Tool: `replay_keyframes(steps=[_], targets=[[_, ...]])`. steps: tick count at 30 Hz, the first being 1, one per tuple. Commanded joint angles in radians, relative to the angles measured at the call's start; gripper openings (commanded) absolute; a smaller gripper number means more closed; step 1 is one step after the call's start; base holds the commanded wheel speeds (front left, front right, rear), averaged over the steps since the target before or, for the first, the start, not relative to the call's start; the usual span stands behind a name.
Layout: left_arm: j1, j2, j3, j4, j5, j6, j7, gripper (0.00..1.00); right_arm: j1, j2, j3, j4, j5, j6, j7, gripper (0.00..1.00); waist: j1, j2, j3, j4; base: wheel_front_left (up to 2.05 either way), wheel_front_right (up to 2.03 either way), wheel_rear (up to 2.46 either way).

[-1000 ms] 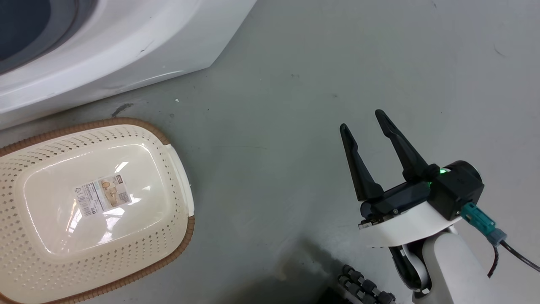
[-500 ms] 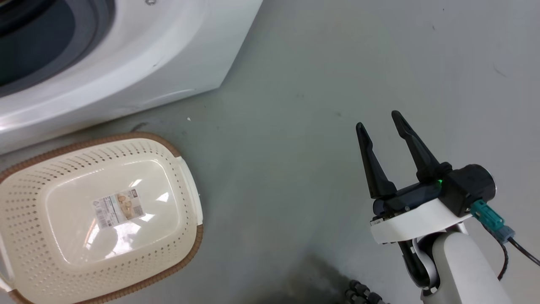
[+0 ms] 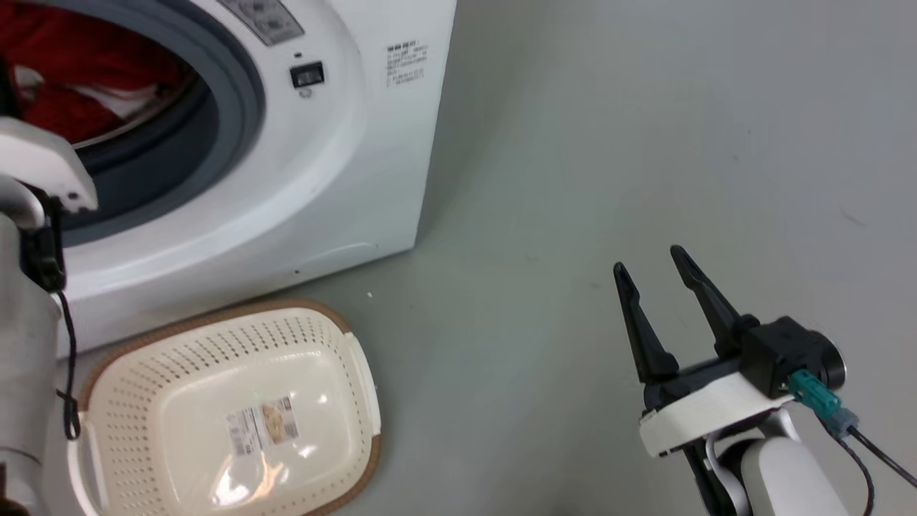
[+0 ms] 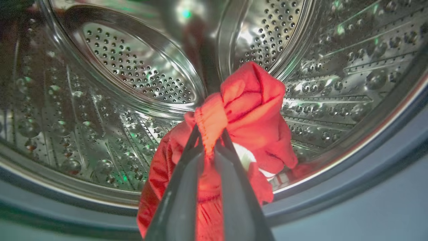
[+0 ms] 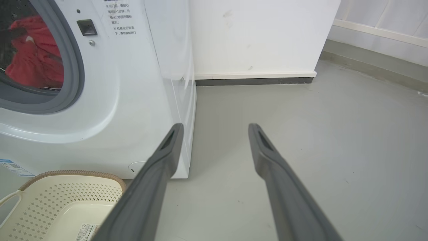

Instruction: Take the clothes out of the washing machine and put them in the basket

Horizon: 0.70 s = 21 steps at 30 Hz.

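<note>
The red clothes (image 4: 254, 110) hang inside the washing machine's steel drum (image 4: 133, 73), pinched between the fingers of my left gripper (image 4: 209, 135), which is shut on a fold of the fabric. In the head view the clothes (image 3: 86, 64) show through the grey-rimmed porthole of the white washing machine (image 3: 344, 143), with my pale left forearm at the left edge. The cream basket (image 3: 229, 416) sits on the floor below the porthole with nothing in it. My right gripper (image 3: 652, 261) is open over bare floor to the right, holding nothing; the right wrist view has the clothes (image 5: 33, 57) and the basket (image 5: 60, 201).
Grey floor (image 3: 573, 179) spreads to the right of the machine. A white wall with a dark baseboard (image 5: 254, 81) stands behind it. A black cable (image 3: 874, 459) trails from my right wrist.
The head camera has tilted up, so the porthole and the clothes are in the picture and the basket sits lower. My right gripper stays open.
</note>
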Motion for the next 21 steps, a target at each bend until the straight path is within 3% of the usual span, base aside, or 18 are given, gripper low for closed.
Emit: replay_keyframes(steps=[1, 6, 21], targets=[[0.024, -0.007, 0.011, 0.002, -0.010, -0.004, -0.015, 0.00, 0.025, 0.001, -0.006, -0.003, -0.007, -0.001, 0.008, 1.00, 0.0001, 0.0000, -0.080, 0.023, 0.00, 0.00, 0.00], [0.111, -0.049, 0.029, -0.012, -0.031, -0.021, -0.029, 0.00, 0.079, 0.001, -0.031, -0.026, -0.022, -0.001, 0.043, 1.00, 0.0001, 0.0000, -0.170, 0.049, 0.00, 0.00, 0.00], [0.441, -0.171, 0.086, -0.328, -0.022, -0.003, -0.031, 0.00, 0.229, 0.001, -0.086, -0.101, -0.056, -0.001, 0.137, 1.00, 0.0001, 0.0000, -0.399, 0.145, 0.00, 0.00, 0.00]])
